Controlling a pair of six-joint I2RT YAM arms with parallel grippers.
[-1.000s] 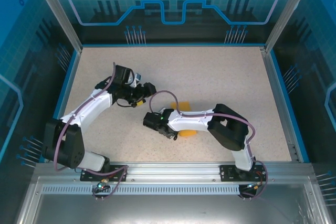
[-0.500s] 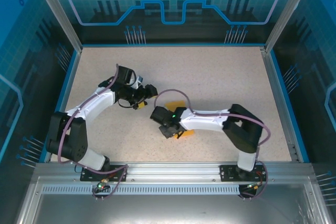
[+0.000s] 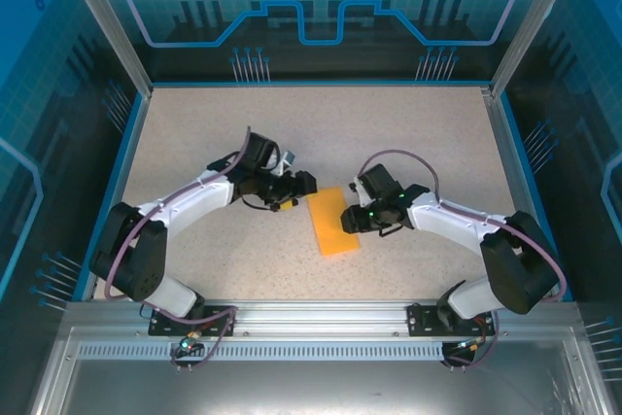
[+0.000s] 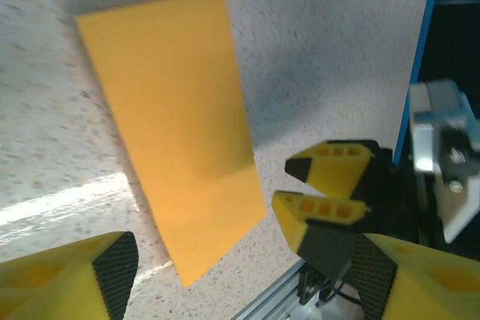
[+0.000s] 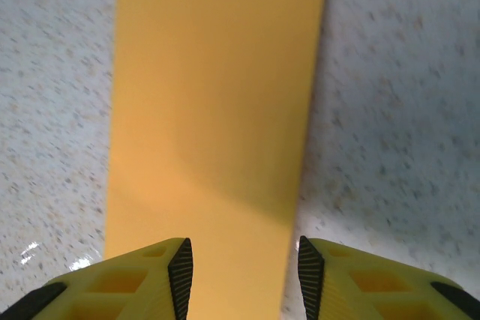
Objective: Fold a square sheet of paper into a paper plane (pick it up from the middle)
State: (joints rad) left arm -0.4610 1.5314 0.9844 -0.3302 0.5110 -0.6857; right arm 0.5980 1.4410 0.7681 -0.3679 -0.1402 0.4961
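Note:
The square sheet of paper [image 3: 333, 222] is folded into a narrow bright orange rectangle and lies flat on the speckled table. In the left wrist view the paper [image 4: 172, 125] runs diagonally, and in the right wrist view the paper [image 5: 217, 95] stretches away from the fingers. My left gripper [image 3: 301, 191] hovers open just left of the paper's far end; its jaws [image 4: 244, 290] hold nothing. My right gripper [image 3: 348, 224] stands open at the paper's right edge. Its jaws [image 5: 240, 275] hover over the middle of the strip's right edge without clamping it. The right gripper [image 4: 289, 185] also shows beside the paper's corner.
Blue rails [image 3: 120, 153] border the table on the left and right. An aluminium frame [image 3: 321, 313] runs along the near edge. Bare tabletop [image 3: 389, 133] lies beyond both grippers.
The right arm swung off the paper to its right side and its jaws opened. The left gripper moved right toward the paper. The folded strip now lies uncovered.

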